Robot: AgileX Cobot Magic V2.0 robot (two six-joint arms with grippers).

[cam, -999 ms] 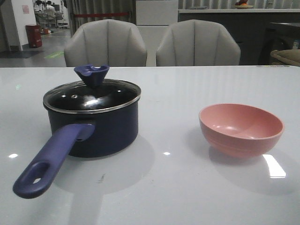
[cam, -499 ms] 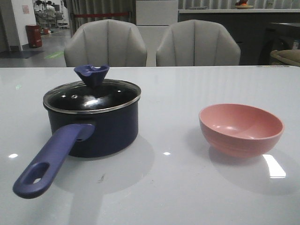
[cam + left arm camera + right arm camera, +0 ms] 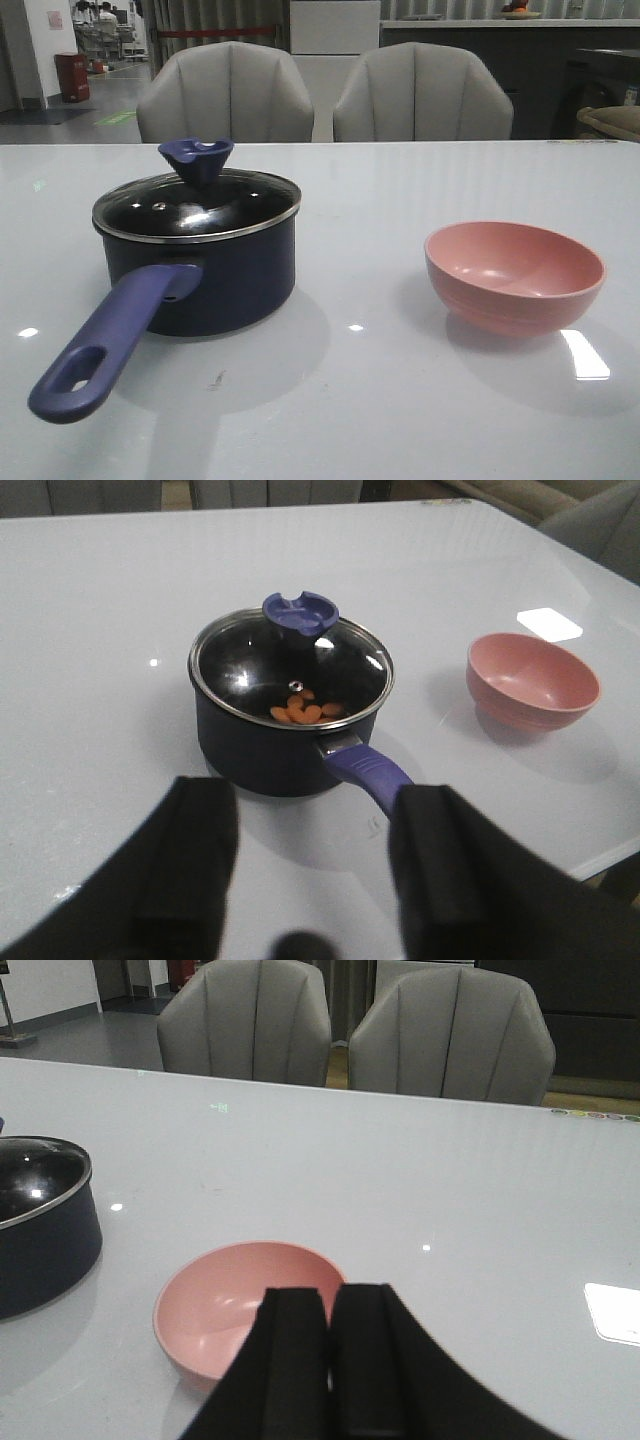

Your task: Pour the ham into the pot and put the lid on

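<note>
Two items stand on the white table [image 3: 400,400], well apart: the pot [image 3: 200,280] on my left side and the pink bowl [image 3: 514,275] on my right. Bare tabletop runs between them and out to the far edge, where two grey chairs [image 3: 225,92] stand. The lid [image 3: 290,665] sits seated on the pot rim; through its glass the ham lies on the pot floor. My left gripper [image 3: 310,865] is spread wide, holding nothing — the pot handle [image 3: 368,773] points toward it. My right gripper [image 3: 330,1360] has its fingers pressed together, empty, near the bowl. No legible writing shows anywhere.
</note>
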